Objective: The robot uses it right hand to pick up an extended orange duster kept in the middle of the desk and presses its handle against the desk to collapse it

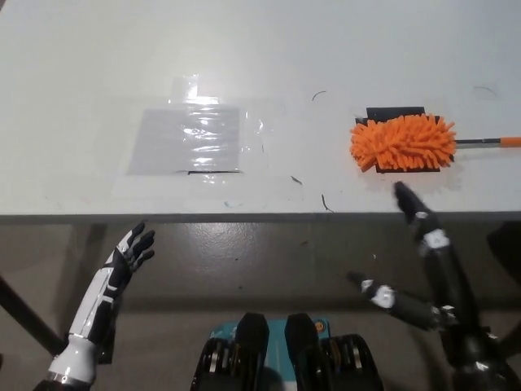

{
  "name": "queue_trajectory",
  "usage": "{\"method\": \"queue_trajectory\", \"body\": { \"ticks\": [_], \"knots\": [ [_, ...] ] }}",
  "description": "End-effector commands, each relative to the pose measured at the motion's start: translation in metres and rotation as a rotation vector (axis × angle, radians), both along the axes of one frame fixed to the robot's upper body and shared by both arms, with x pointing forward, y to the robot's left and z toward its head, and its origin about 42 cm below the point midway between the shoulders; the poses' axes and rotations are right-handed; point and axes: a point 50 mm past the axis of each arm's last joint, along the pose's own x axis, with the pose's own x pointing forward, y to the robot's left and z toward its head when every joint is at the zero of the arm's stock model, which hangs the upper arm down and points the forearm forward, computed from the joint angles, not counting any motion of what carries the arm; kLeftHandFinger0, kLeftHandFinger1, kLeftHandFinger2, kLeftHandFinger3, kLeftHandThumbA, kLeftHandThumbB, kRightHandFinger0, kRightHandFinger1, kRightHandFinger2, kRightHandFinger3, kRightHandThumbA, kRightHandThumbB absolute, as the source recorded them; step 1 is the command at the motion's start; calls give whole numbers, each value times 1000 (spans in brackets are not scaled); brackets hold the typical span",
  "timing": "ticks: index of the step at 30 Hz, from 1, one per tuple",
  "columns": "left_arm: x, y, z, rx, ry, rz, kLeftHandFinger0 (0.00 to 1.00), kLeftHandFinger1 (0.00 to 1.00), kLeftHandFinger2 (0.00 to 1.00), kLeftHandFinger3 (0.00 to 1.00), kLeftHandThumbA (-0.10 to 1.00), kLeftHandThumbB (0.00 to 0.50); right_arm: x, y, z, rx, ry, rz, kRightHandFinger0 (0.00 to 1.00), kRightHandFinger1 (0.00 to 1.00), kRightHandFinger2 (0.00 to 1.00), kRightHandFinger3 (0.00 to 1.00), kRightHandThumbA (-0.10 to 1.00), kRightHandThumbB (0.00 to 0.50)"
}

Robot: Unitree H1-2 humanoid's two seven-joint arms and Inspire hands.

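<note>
Duster [404,142] lies on the desk [98,73] right of centre, handle running rightward. My right hand [423,269] hangs just below it at the desk edge, fingers spread, nothing held. Left hand [130,252] rests low left, fingers apart, far from it.

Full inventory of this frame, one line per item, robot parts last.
duster: 1, orange fluffy head with thin dark handle and orange tip, right side of desk, handle pointing right
black patch: 1, black, under the duster head
clear plastic sheet: 1, transparent, taped flat, left of centre on desk
desk: 1, white, fills upper frame
left hand: 1, white, lower left, below desk edge, open, resting
right hand: 1, black, lower right, open, fingertip near desk edge below duster
</note>
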Motion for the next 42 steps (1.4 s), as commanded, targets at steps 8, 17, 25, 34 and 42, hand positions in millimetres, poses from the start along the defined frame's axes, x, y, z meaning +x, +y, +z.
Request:
{"method": "queue_trajectory", "body": {
  "ticks": [8, 17, 25, 34, 42],
  "knots": [
    [-4, -4, 22, -31, -115, -47, 1000, 1000, 1000, 1000, 1000, 210, 22, -46, 127, -271, -244, -37, 1000, 1000, 1000, 1000, 972, 286],
    [-5, -4, 20, -37, -110, -48, 1000, 1000, 1000, 1000, 1000, 211, 113, -67, 217, -641, -86, -59, 1000, 1000, 1000, 1000, 1000, 385],
    [-5, -4, 19, -35, -107, -54, 1000, 1000, 1000, 1000, 1000, 213, 203, -49, 270, -918, 84, -79, 1000, 1000, 1000, 1000, 989, 371],
    [-7, -5, 18, -33, -99, -48, 1000, 1000, 1000, 1000, 1000, 219, 269, -27, 270, -1105, 301, -100, 1000, 1000, 1000, 1000, 1000, 455],
    [-8, -4, 16, -28, -89, -52, 1000, 1000, 1000, 1000, 1000, 216, 302, -24, 257, -1238, 468, -150, 1000, 1000, 1000, 1000, 1000, 411]
  ]
}}
